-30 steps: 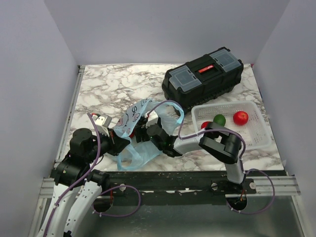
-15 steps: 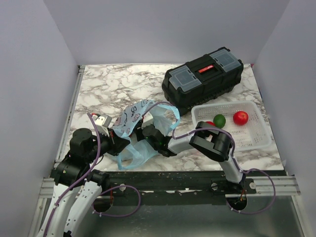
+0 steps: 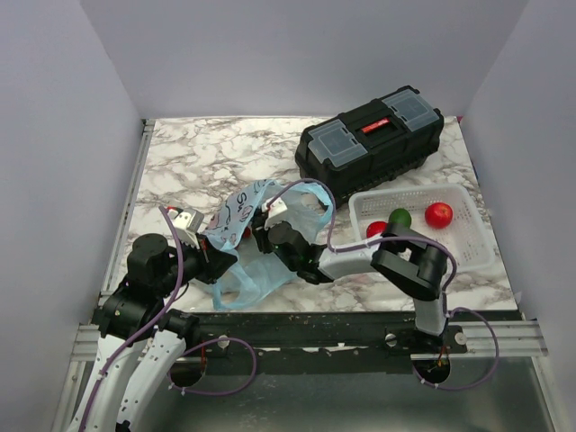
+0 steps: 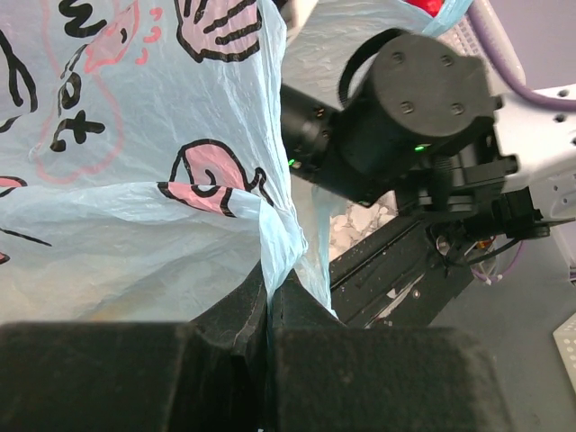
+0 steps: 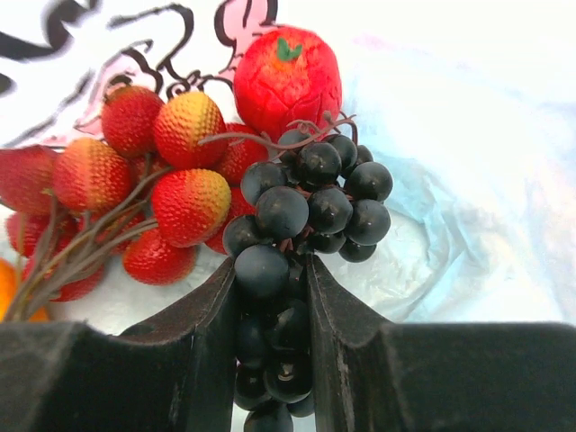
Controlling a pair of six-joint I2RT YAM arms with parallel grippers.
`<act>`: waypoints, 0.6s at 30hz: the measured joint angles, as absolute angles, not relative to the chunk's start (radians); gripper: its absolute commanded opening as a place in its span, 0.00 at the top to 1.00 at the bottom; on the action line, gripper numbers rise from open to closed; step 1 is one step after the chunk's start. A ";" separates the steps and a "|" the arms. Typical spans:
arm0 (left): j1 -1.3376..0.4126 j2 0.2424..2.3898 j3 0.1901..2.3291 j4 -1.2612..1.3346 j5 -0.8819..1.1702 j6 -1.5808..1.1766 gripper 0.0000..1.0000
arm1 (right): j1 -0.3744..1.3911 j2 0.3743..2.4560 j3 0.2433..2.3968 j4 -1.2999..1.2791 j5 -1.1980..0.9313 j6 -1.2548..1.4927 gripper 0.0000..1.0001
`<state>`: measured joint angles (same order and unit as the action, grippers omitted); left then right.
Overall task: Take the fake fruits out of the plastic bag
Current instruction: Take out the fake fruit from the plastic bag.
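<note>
Right pincer point(image 5: 273, 266): closed on the dark grapes point(image 5: 310, 202). Both fingers press the lower part of the bunch, and the upper berries bulge out above the tips.
Grapes, position: inside the plastic bag point(image 5: 450, 180), lying on its pale blue film.
Touching the grapes: a red round fruit point(image 5: 288, 79) just above the bunch. A bumpy red-orange cluster point(image 5: 171, 171) on thin brown stems sits against its left side.
Far left edge, wrist view: an orange piece point(image 5: 9, 288), mostly cut off, kind not clear.
Left pincer point(image 4: 270, 292): clamped tight on a fold of the bag's film, holding one wall of the bag up. Pink and black printed figures show on that wall.
From above: the right wrist reaches into the bag's mouth from the right. The left arm holds the bag from the left, near the front edge of the desk point(image 3: 198, 162).
Bag handles: one loop arches over the right wrist.
White mesh basket point(image 3: 468, 256): on the desk to the right of the bag, apart from it.
In the basket: a red fruit point(image 3: 439, 214), a green fruit point(image 3: 400, 218) and a second red one point(image 3: 376, 229), partly behind the right arm.
Black toolbox point(image 3: 369, 144): shut, behind the basket, set at an angle.
</note>
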<state>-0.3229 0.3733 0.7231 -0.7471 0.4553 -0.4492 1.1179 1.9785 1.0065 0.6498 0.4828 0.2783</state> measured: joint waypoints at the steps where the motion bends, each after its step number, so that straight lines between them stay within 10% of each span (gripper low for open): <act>1: -0.323 0.373 0.723 -0.747 0.455 -0.450 1.00 | 1.118 1.959 0.999 0.643 0.483 0.279 0.89; 18: -0.323 0.373 0.723 -0.747 0.455 -0.449 1.00 | 1.118 1.596 0.827 0.423 0.350 0.370 0.99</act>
<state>-0.3229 0.3733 0.7231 -0.7471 0.4553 -0.4492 1.1179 1.5959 0.8268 0.4229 0.3504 0.3698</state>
